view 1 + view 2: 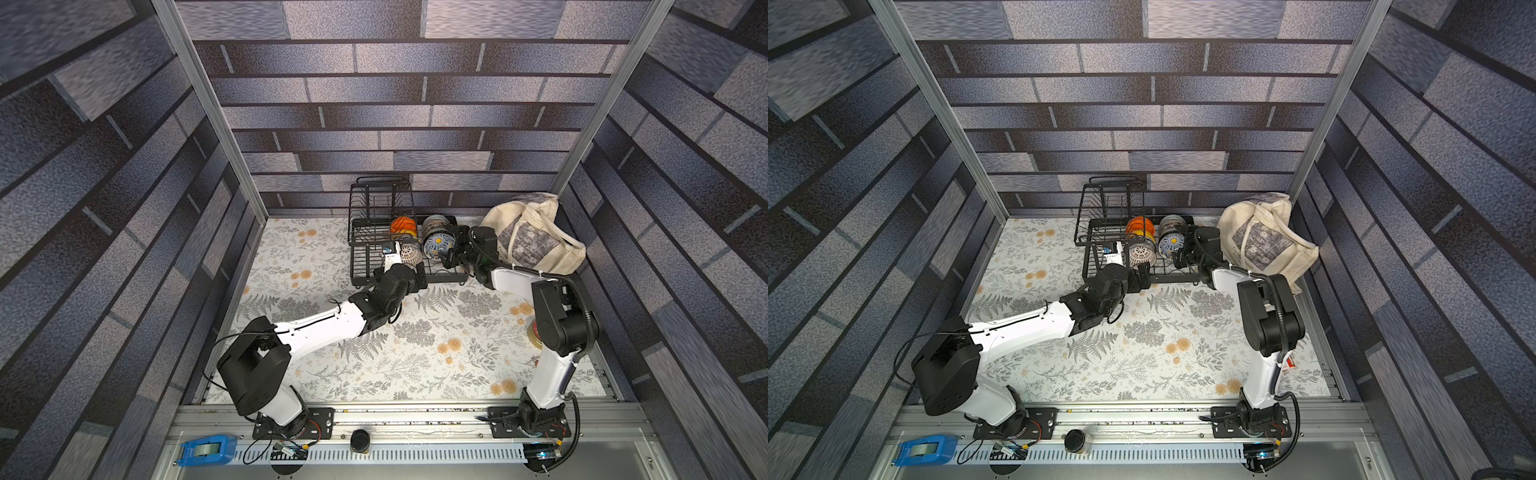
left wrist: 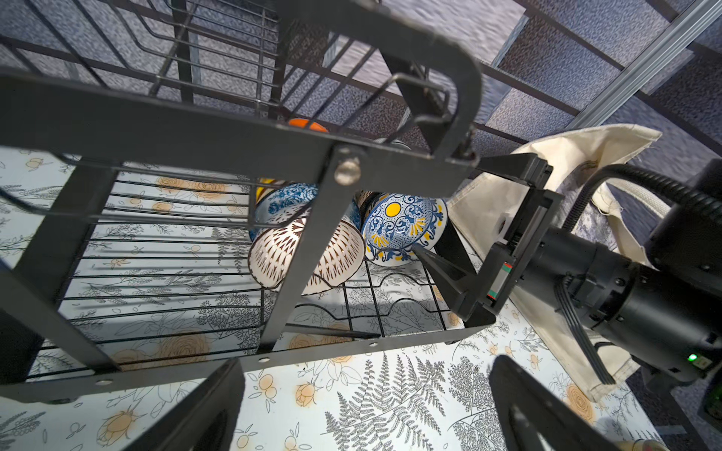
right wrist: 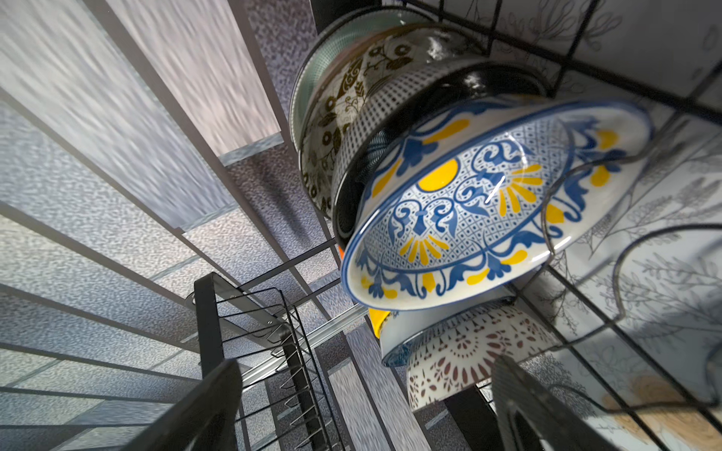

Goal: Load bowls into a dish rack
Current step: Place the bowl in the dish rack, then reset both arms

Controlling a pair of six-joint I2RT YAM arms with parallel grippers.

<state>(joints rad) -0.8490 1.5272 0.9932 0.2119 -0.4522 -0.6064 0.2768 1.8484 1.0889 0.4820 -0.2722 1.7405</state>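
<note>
The black wire dish rack (image 1: 365,266) stands at the back of the table. Several bowls lean on edge in its base. On the left are an orange bowl (image 1: 402,224) and a white lattice bowl (image 1: 409,253). On the right are a dark leafy bowl (image 3: 351,90) and the blue-yellow bowl (image 1: 436,246), which is frontmost. My right gripper (image 1: 451,248) is open just right of the blue-yellow bowl (image 3: 488,203), holding nothing. My left gripper (image 2: 365,363) is open and empty over the mat at the rack's front rail (image 2: 351,347). A blue-and-white floral bowl (image 2: 289,199) sits behind the lattice one.
A cream tote bag (image 1: 536,237) lies slumped right of the rack, against my right arm. A small jar (image 1: 534,332) stands on the mat beside the right arm's elbow. On the front rail are a blue tape dispenser (image 1: 205,451) and a black jar (image 1: 360,440). Walls enclose three sides.
</note>
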